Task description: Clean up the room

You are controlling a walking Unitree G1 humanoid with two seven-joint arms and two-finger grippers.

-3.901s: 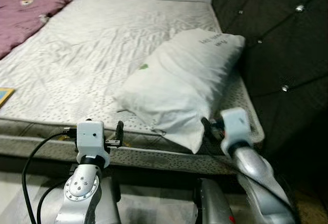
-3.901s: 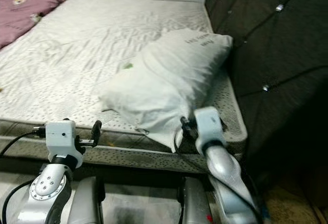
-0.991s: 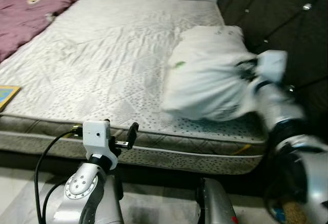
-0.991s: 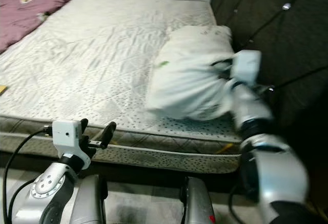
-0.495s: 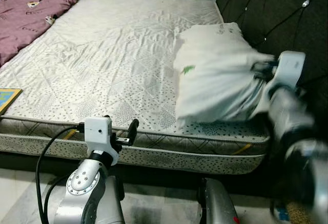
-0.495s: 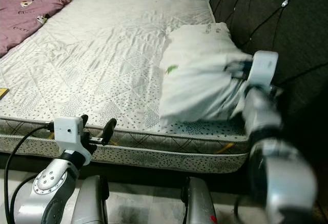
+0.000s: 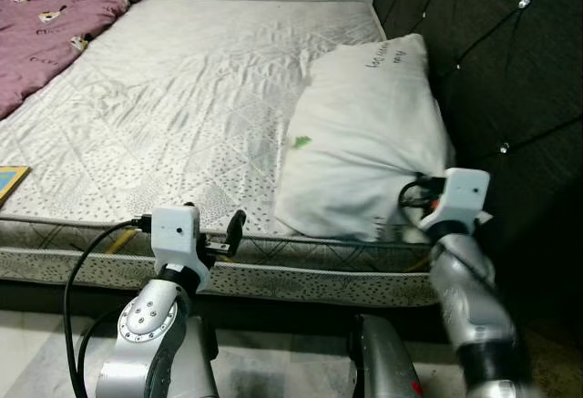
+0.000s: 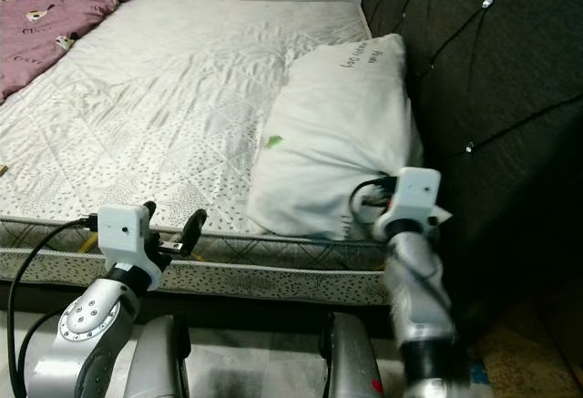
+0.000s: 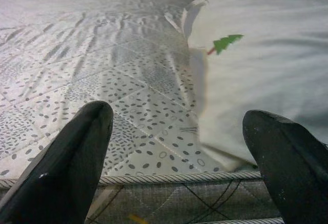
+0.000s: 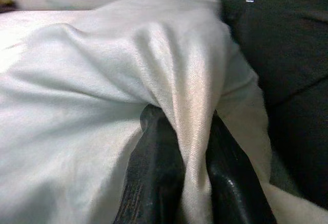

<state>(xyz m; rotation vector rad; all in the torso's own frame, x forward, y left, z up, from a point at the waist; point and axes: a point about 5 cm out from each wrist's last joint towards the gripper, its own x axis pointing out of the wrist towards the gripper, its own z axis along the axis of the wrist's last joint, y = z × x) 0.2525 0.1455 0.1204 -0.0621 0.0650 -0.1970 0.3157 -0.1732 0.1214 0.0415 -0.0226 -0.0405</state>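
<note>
A white pillow (image 7: 369,134) with a small green tree print lies on the mattress (image 7: 182,97) along the dark tufted headboard (image 7: 492,61). My right gripper (image 10: 187,170) is shut on a fold of the pillow's near corner; its fingers (image 10: 159,172) pinch the cloth between them. The right wrist (image 7: 455,199) sits at the bed's front right corner. My left gripper (image 7: 235,230) hovers open at the bed's front edge, left of the pillow, with nothing between its fingers (image 9: 77,157).
A maroon patterned blanket (image 7: 46,25) covers the far left of the bed. A flat yellow and blue item (image 7: 9,181) lies at the mattress's left front edge. Pale floor shows below the bed frame.
The right gripper has drawn the pillow's near corner over toward the headboard; the pillow now lies lengthwise along the headboard. The left arm has stayed put.
</note>
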